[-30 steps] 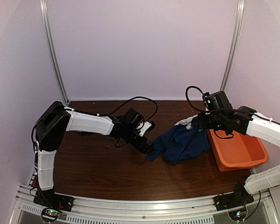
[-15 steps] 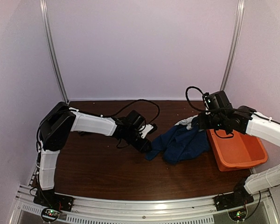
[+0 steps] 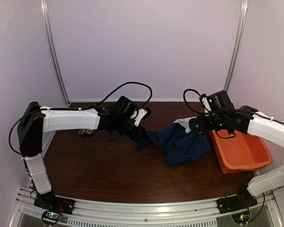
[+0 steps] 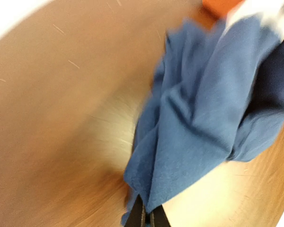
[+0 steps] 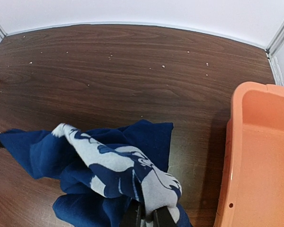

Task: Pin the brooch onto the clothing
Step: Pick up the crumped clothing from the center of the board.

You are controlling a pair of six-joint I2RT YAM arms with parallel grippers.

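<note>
The clothing [image 3: 182,142], a navy T-shirt with a white print, hangs bunched between both grippers over the table's right half. My left gripper [image 3: 141,137] is shut on its left corner, and the blue cloth [image 4: 203,109] spreads away from the closed fingertips [image 4: 148,212]. My right gripper [image 3: 198,124] is shut on a fold of the white printed part [image 5: 132,165], which drapes over the fingers [image 5: 146,215]. A tiny silvery-grey speck [image 3: 88,133] beside the left arm may be the brooch; it is too small to be sure.
An orange plastic tub [image 3: 248,163] stands at the right, against the shirt, its rim [image 5: 229,142] close to my right gripper. A small dark item [image 3: 80,132] lies by the left wall. Black cables loop over both arms. Brown table [image 3: 109,175] in front.
My left gripper has shut on the shirt's left corner and drawn it left and toward the back, stretching the cloth out. The right gripper has shifted slightly left, still gripping.
</note>
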